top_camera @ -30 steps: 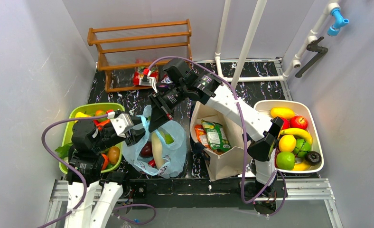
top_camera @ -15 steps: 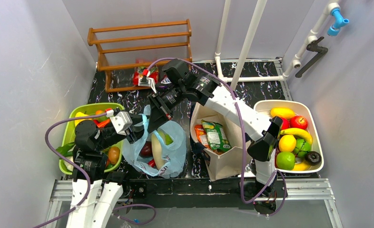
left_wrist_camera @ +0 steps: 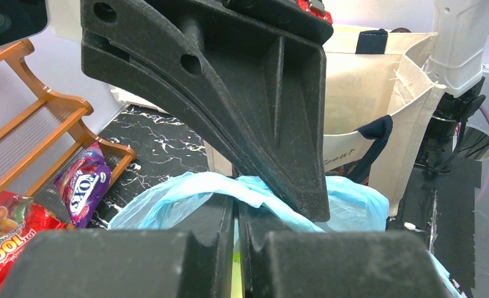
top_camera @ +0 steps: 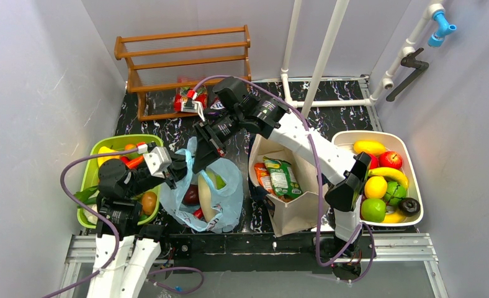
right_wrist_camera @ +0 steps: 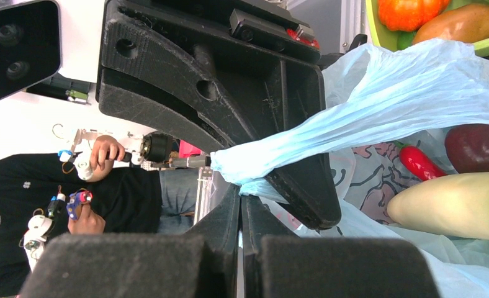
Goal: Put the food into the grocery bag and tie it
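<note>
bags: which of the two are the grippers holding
The light-blue plastic bag, left of the beige canvas tote. The left gripper and right gripper are each shut on its bunched blue plastic; the tote stands ungripped.

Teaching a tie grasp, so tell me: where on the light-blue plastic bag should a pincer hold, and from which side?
Take a loop handle where it bunches into a strand, closing across it from outside the bag's mouth. The grocery bag body is thin slack film, likely to slip or tear. The left pincer and right pincer are each shut on such a strand.
</note>
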Available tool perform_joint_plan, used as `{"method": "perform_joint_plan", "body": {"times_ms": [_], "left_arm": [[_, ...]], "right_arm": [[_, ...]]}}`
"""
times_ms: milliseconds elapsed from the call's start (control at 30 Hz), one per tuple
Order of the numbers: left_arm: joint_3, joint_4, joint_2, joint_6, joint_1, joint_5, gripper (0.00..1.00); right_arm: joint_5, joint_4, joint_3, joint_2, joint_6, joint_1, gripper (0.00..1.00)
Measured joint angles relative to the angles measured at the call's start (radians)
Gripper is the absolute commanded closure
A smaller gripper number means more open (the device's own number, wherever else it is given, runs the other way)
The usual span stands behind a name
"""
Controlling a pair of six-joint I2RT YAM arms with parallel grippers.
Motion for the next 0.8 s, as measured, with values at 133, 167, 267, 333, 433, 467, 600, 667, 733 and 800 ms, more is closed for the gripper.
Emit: {"method": "perform_joint_plan", "body": {"times_ms": [133, 167, 267, 333, 433, 467, 600, 667, 733, 800], "left_arm": [[0.017, -0.033, -0.003, 0.003, 0.0, 0.0, 1.0], [0.024, -0.045, -0.005, 0.003, 0.0, -0.001, 1.0], [0.034, -0.06, -0.017, 0.0, 0.0, -0.001, 1.0], [0.035, -0.064, -0.028, -0.01, 0.0, -0.004, 1.0], [0.035, -0.06, -0.04, -0.036, 0.0, -0.005, 1.0], [0.035, -0.055, -0.044, -0.047, 0.0, -0.004, 1.0], [0.034, -0.023, -0.056, -0.106, 0.0, -0.004, 1.0], [0.034, -0.008, -0.06, -0.131, 0.0, -0.005, 1.0], [0.032, 0.004, -0.06, -0.15, 0.0, -0.005, 1.0], [0.029, 0.013, -0.063, -0.169, 0.0, -0.005, 1.0]], "right_arm": [[0.0, -0.013, 0.003, 0.0, -0.002, 0.001, 0.79], [0.001, -0.022, 0.009, 0.0, -0.002, 0.001, 0.73], [0.002, -0.048, 0.031, 0.0, -0.009, 0.001, 0.59], [0.008, -0.06, 0.036, -0.006, -0.015, 0.001, 0.53], [0.027, -0.084, 0.036, -0.024, -0.031, 0.001, 0.5], [0.035, -0.093, 0.036, -0.031, -0.035, 0.001, 0.5], [0.067, -0.115, 0.032, -0.072, -0.045, -0.003, 0.5], [0.084, -0.116, 0.019, -0.104, -0.045, -0.009, 0.52], [0.101, -0.104, -0.011, -0.146, -0.042, -0.019, 0.54], [0.117, -0.073, -0.079, -0.208, -0.028, -0.033, 0.57]]}}
